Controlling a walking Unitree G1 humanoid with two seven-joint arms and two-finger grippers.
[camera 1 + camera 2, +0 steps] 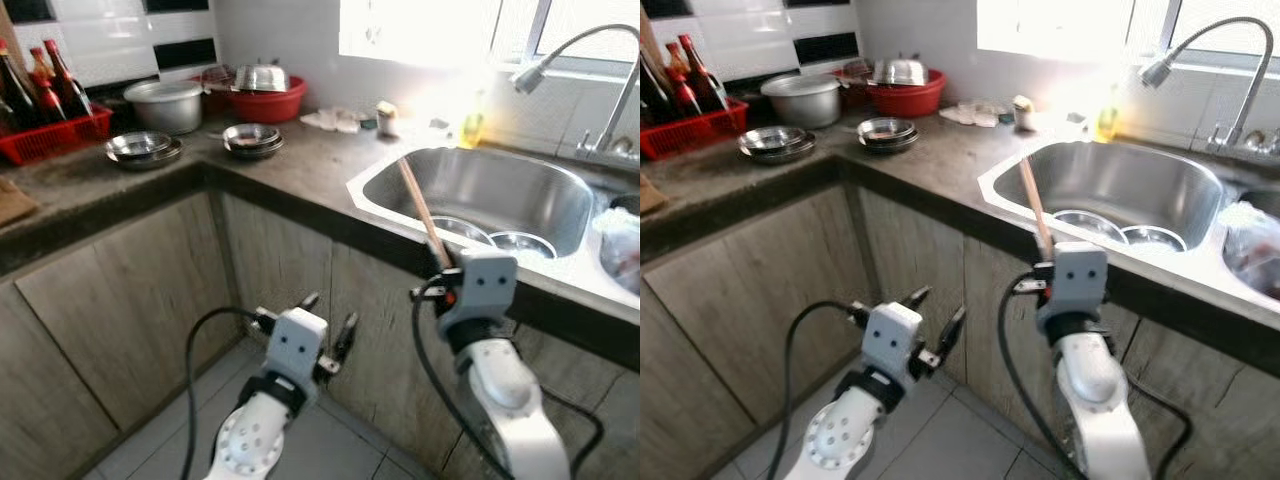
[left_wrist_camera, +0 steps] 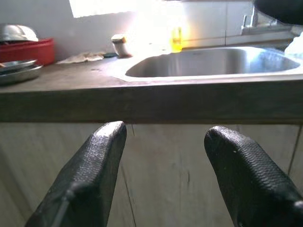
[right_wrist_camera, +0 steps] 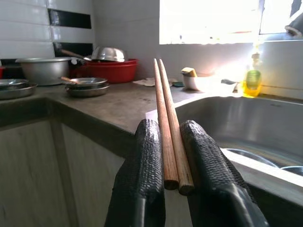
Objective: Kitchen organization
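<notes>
My right gripper (image 3: pixel 173 142) pinches a pair of long wooden chopsticks (image 3: pixel 166 118) between its black fingers (image 3: pixel 144 161), holding them pointing forward at the near rim of the stainless steel sink (image 1: pixel 500 195). My left gripper (image 2: pixel 163 156) hangs low before the wooden cabinet doors (image 1: pixel 130 300), fingers spread and empty. I judge the step is carrying the chopsticks to a storing place on the dark stone tabletop (image 1: pixel 300 155). Doing it well means keeping the pinch firm, the sticks parallel and their tips clear of the curved steel faucet (image 1: pixel 590 60).

Two chopsticks (image 3: pixel 170 137), several bottles (image 1: pixel 40 80), two sink bowls (image 1: pixel 495 238).
</notes>
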